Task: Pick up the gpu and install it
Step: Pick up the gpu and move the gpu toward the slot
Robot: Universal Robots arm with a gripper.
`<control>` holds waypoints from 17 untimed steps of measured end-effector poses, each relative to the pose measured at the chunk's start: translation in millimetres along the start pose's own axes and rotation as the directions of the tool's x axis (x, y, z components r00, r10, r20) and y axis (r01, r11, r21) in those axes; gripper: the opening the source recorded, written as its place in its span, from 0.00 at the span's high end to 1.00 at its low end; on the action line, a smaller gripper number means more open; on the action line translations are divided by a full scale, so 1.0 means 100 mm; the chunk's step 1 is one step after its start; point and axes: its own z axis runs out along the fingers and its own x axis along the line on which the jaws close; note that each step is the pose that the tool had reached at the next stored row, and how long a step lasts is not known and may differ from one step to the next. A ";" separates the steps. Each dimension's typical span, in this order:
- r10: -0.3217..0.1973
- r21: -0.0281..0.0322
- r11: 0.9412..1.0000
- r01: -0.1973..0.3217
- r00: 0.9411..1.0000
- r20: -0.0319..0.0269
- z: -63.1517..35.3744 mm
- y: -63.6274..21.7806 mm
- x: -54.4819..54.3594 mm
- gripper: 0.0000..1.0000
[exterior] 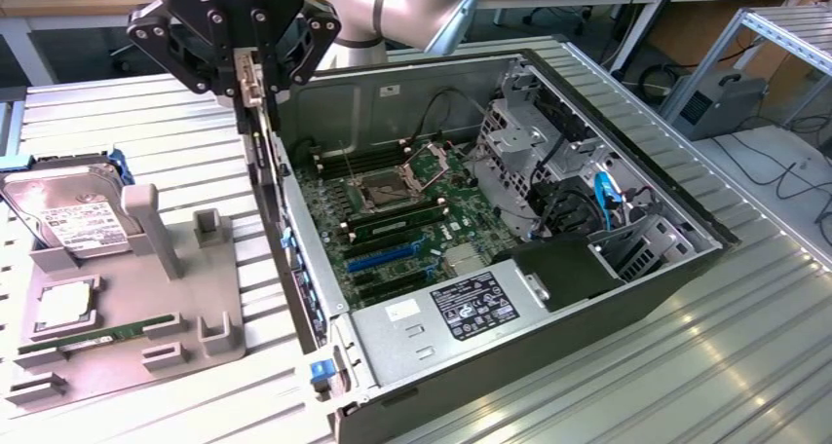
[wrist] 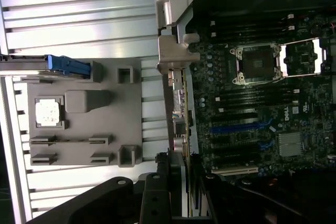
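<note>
My gripper (exterior: 256,86) hangs over the left wall of the open computer case (exterior: 650,152) and is shut on the gpu (exterior: 261,142). The gpu is a thin black card held on edge, pointing down along that wall. In the wrist view the gpu's (wrist: 175,93) silvery end bracket runs away from my fingers (wrist: 157,182), right at the line between the case's motherboard (wrist: 252,108) and the grey holder tray. The blue expansion slots (exterior: 385,255) lie on the motherboard to the exterior view's right of the card.
A grey holder tray (exterior: 195,308) sits at the exterior view's left, bearing a silver hard drive (exterior: 68,220), a processor chip (exterior: 65,308) and a green memory stick (exterior: 97,335). Inside the case are an open processor socket (exterior: 390,183), a drive cage (exterior: 520,162) and a power supply (exterior: 449,313).
</note>
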 end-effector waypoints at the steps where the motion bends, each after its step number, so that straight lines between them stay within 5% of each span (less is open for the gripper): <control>1: 0.000 0.000 1.000 0.000 1.000 0.000 0.000 0.001 0.00 0.73; 17: 0.000 0.001 1.000 0.000 1.000 0.000 0.005 0.008 -0.08 0.73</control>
